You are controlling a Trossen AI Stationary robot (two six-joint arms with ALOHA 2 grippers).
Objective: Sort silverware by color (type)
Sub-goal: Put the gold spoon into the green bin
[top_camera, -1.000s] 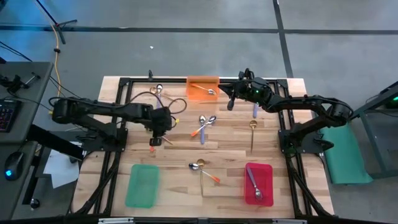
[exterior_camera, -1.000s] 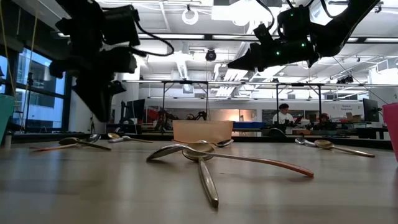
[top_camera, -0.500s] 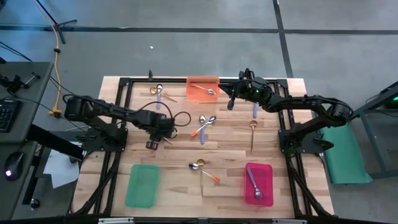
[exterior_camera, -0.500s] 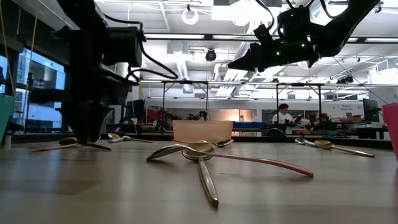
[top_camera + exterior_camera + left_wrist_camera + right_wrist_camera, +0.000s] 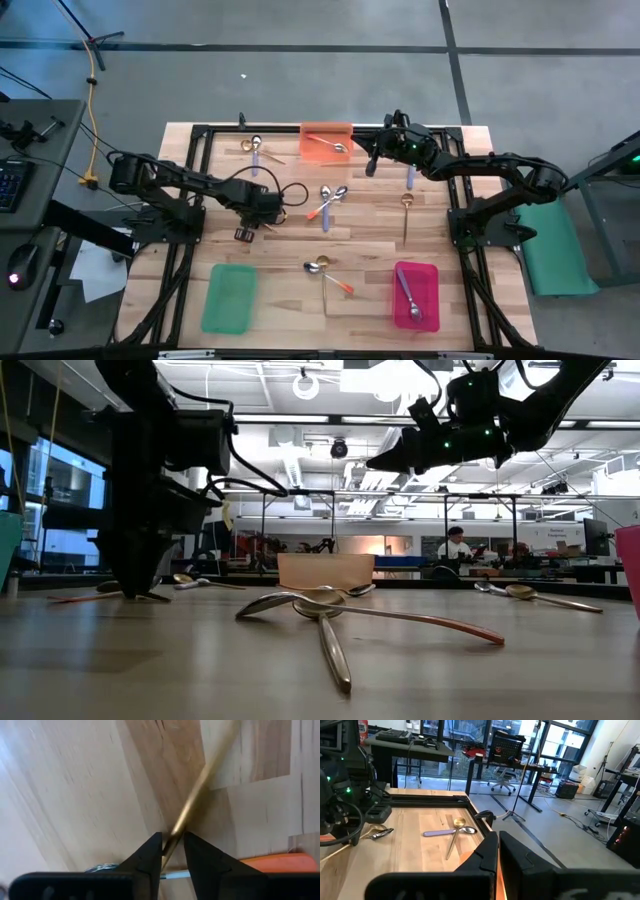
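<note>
left arm down on a gold spoon

we see the left gripper [image 5: 172, 851] low at the table's left, its fingers clamped on a gold spoon [image 5: 200, 782] handle; the right gripper [image 5: 370, 165], fingers together, hovers beside the orange tray [image 5: 318, 150] far back.

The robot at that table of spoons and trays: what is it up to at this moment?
It is sorting spoons by colour into trays. The left gripper is down on the wooden table, its fingers closing around the handle of a slim gold spoon that lies across an orange-handled spoon. The right gripper waits shut above the table beside the orange tray, which already holds a spoon. The pink tray holds one too, the green tray none. Several spoons lie loose.
</note>
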